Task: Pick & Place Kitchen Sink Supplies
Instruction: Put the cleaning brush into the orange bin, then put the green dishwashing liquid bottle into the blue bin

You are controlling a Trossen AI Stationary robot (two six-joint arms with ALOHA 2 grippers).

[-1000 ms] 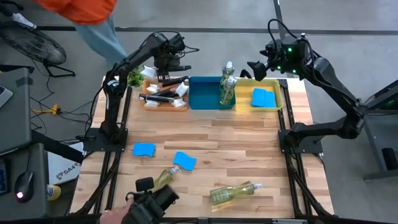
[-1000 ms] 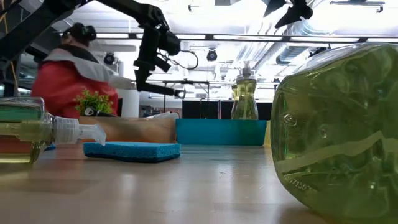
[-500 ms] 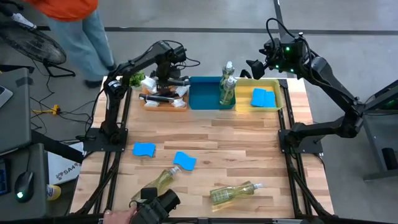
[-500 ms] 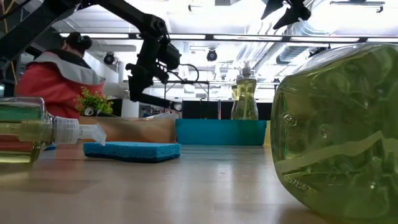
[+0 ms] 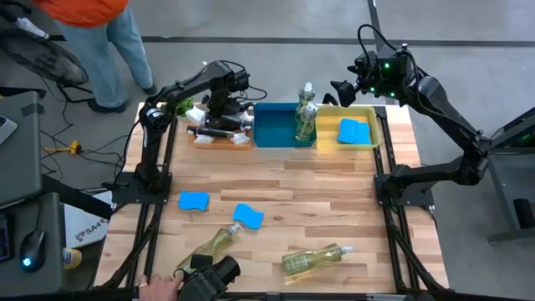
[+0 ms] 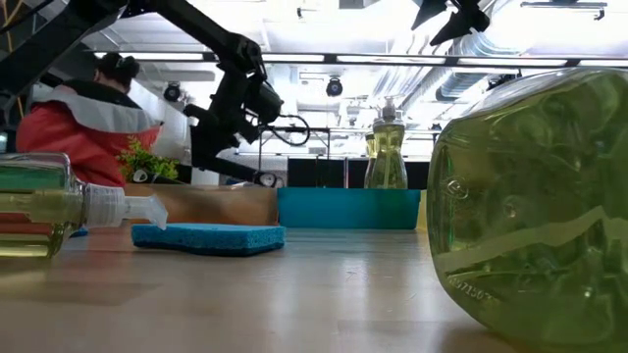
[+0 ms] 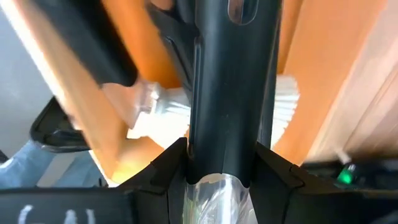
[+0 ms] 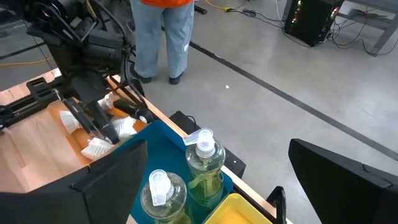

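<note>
High view: left gripper (image 5: pixel 219 115) sits low over the orange tray (image 5: pixel 219 140) at the table's far left, jaws narrowly parted and clamped on the black handle of a brush (image 7: pixel 233 93); the left wrist view shows that handle running between both fingers, with white brush heads (image 7: pixel 163 112) on the tray behind it. Several more brushes (image 5: pixel 224 127) lie in the tray. Right gripper (image 5: pixel 341 90) hangs above the far edge of the yellow bin (image 5: pixel 368 144), jaws fully spread, nothing in them. Two upright bottles (image 5: pixel 306 117) stand in the teal bin (image 5: pixel 272 125); two blue sponges (image 5: pixel 354 131) lie in the yellow bin. On the wooden table (image 5: pixel 318 196), two sponges (image 5: pixel 194 201) (image 5: pixel 248 216) lie near the middle of the left half and two bottles (image 5: pixel 219 241) (image 5: pixel 313 257) near the front edge. A potted plant (image 5: pixel 181 105) stands beside the orange tray. Legible writing: none on any bottle; lettering on a white box (image 5: pixel 88 224) left of the table is too small to read.
</note>
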